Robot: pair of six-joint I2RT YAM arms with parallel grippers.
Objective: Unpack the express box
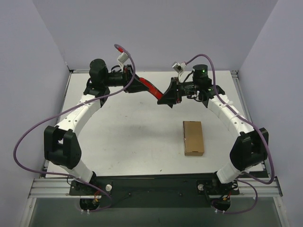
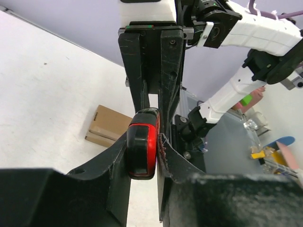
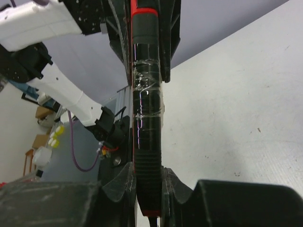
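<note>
White tabletop [image 1: 118, 137] fills the scene, and the two arms curve out from the near edge to meet over its far edge, around the middle. The express box [image 1: 193, 137] is next in size: plain brown cardboard, lying flat and closed on the right half of the counter, nearer the right edge than the left, with nothing touching it. It sits well apart from both grippers, probably left free until a tool is ready.

That tool is the red-and-black utility knife [image 1: 152, 88], held off the surface between the arms. The left gripper [image 1: 135, 84] has its jaws clamped on the red butt end. The right gripper [image 1: 168, 97] pinches the black, tape-wrapped part, its jaws closed tight on it.

Gripping both ends at once suggests a hand-over or sliding the blade out before cutting the box's seal. I cannot tell whether any blade is showing.
</note>
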